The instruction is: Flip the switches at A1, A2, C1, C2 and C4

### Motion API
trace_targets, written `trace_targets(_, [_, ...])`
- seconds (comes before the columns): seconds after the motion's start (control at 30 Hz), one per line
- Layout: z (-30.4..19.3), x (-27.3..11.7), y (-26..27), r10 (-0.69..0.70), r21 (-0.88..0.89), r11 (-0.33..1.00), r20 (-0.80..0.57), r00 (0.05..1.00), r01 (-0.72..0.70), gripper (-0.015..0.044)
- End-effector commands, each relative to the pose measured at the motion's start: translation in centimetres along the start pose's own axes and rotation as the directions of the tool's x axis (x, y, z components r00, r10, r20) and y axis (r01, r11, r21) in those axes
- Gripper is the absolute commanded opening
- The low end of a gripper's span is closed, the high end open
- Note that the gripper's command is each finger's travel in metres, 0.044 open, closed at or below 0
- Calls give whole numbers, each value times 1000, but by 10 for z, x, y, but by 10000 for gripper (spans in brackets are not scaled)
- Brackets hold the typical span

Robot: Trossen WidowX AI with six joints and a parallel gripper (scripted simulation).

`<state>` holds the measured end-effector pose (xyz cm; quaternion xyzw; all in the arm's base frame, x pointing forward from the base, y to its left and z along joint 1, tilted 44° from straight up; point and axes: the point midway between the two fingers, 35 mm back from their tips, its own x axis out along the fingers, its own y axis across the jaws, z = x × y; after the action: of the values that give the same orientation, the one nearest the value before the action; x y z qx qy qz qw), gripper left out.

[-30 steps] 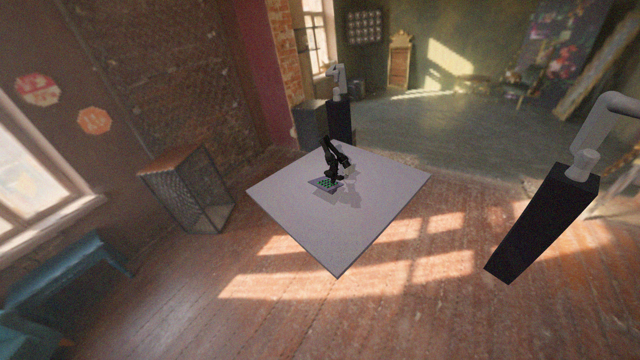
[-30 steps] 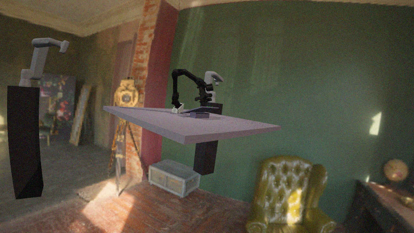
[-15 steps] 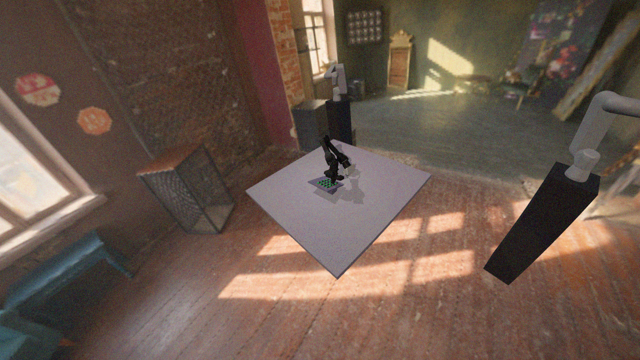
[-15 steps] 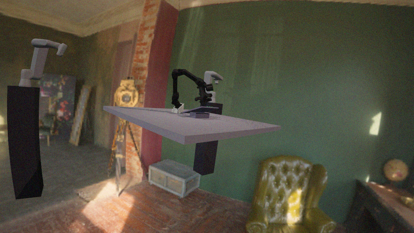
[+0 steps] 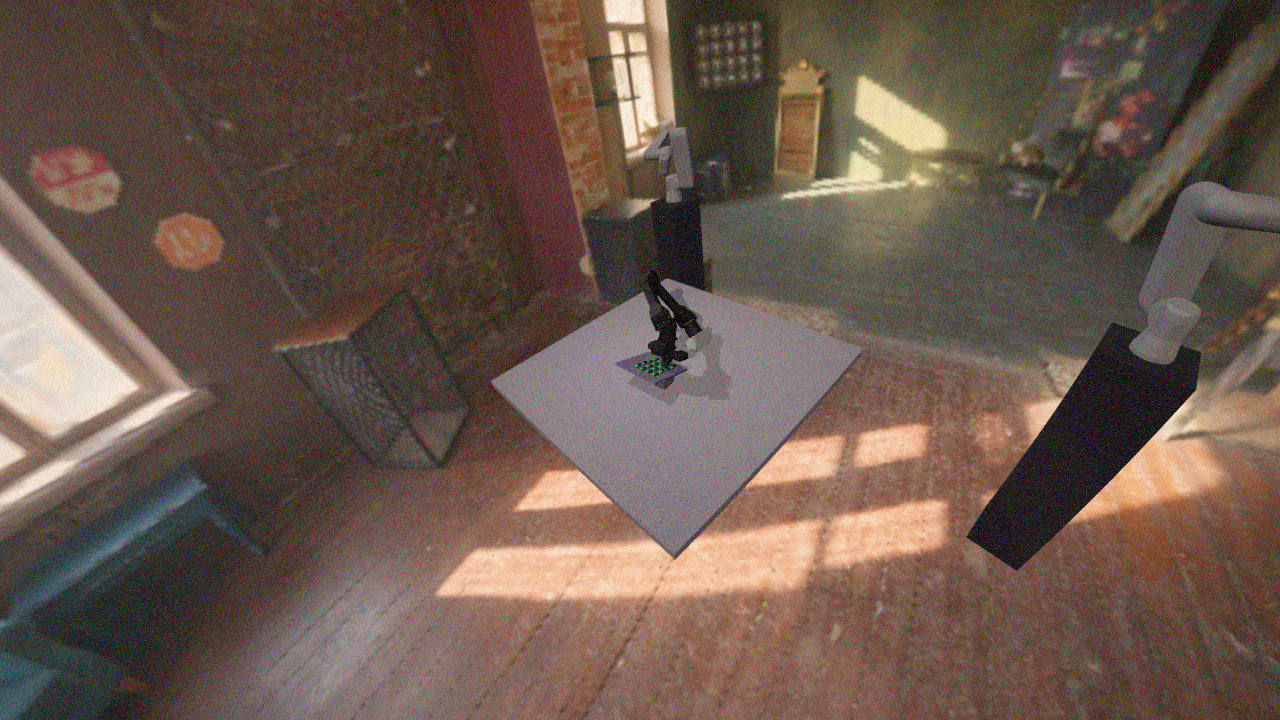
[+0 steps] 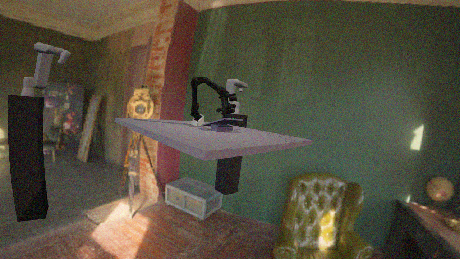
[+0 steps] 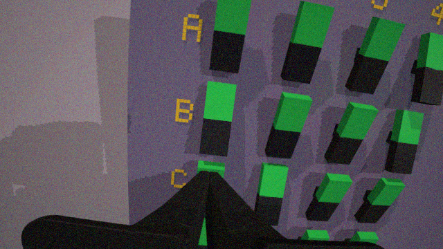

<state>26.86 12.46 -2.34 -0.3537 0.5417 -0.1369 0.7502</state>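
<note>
The purple-grey switch panel (image 5: 626,363) (image 6: 214,122) (image 7: 156,145) is tilted on its support. My gripper (image 5: 666,363) (image 6: 226,117) (image 7: 208,179) is shut and empty, its tips low over C1. Only the far green end of switch C1 (image 7: 211,165) shows; the fingers hide the rest. Switch A1 (image 7: 229,38), switch A2 (image 7: 307,43) and switch C4 (image 7: 385,194) show darker green faces. Switch C2 (image 7: 274,181) shows a brighter green face, like switch B1 (image 7: 219,104); a finger partly covers its near end. Contact with C1 is not clear.
Switch B2 (image 7: 291,114), switch B3 (image 7: 358,121) and switch C3 (image 7: 333,188) stand close by. Further switches lie near the bottom edge, partly hidden by the fingers. The panel sits on a pale table (image 5: 680,465) (image 6: 193,138). Two grey arms on black pedestals (image 5: 1092,438) (image 6: 28,154) stand beyond the table.
</note>
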Motion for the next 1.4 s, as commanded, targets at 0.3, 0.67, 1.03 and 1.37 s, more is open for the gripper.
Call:
trace_targets(0.3, [-1,3,-1,-6,-6,1000,0,1000,6,0])
trace_targets(0.67, [-1,4,-1,-6,-6,1000,0,1000,6,0])
trace_targets(1.03, [-1,6,-1,-6,-6,1000,0,1000,6,0])
trace_targets(1.37, [-2,-49,1,-1,-7,1000,20,1000,1,0])
